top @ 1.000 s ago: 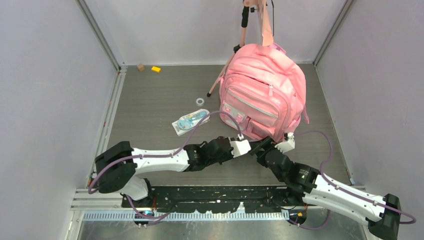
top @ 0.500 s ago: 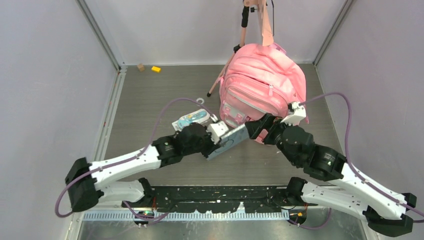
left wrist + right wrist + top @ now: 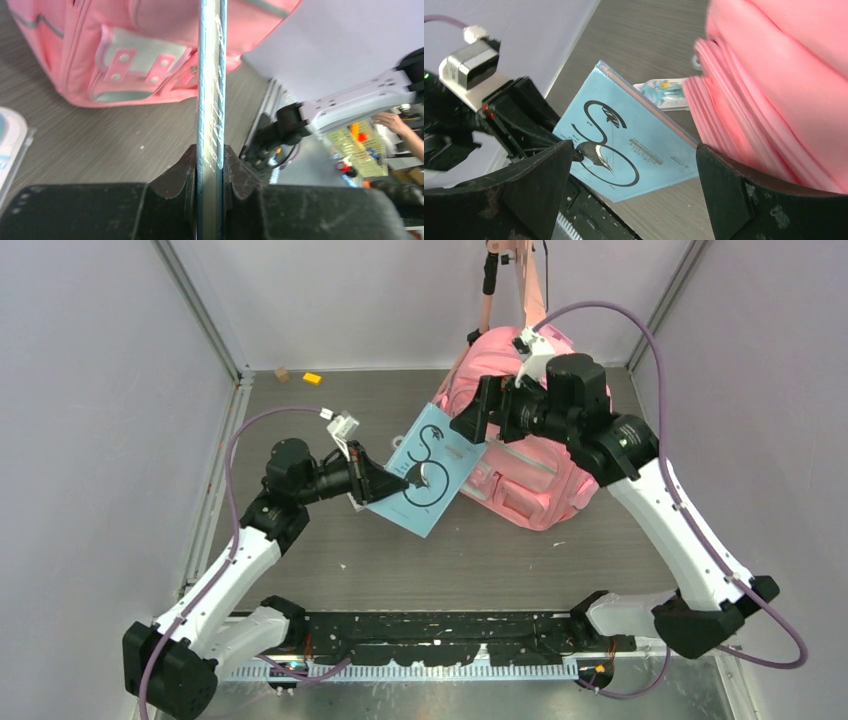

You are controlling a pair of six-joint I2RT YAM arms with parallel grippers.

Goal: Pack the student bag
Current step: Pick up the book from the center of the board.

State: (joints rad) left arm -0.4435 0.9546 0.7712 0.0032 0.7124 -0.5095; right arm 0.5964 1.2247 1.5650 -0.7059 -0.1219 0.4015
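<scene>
A large bright pink fabric backpack with pale grey strips and front zip pockets (image 3: pixel 530 455) is seen propped at the far right of the grey wood-grain table (image 3: pixel 300 440), leaning against a slim pink stand (image 3: pixel 492 285) at the back wall. A thin light blue book with a black swan drawing on its cover (image 3: pixel 425 472) is held in the air just left of the backpack, tilted, its upper corner close to the bag's left side. The book is pinched by its lower left edge in the left gripper (image 3: pixel 372 483); in the left wrist view the black fingers (image 3: pixel 175 185) are pressed against both faces of the book, seen edge-on. The right gripper (image 3: pixel 482 410) is held above the backpack's upper left part, and in the right wrist view its fingers (image 3: pixel 734 195) are spread wide with nothing between them, the book and the bag's pink folds being framed in the gap. A packaged pale blue item (image 3: pixel 664 90) lies on the table beyond the book. A small yellow block (image 3: pixel 313 378) and a small tan block (image 3: pixel 282 373) lie near the back wall.
</scene>
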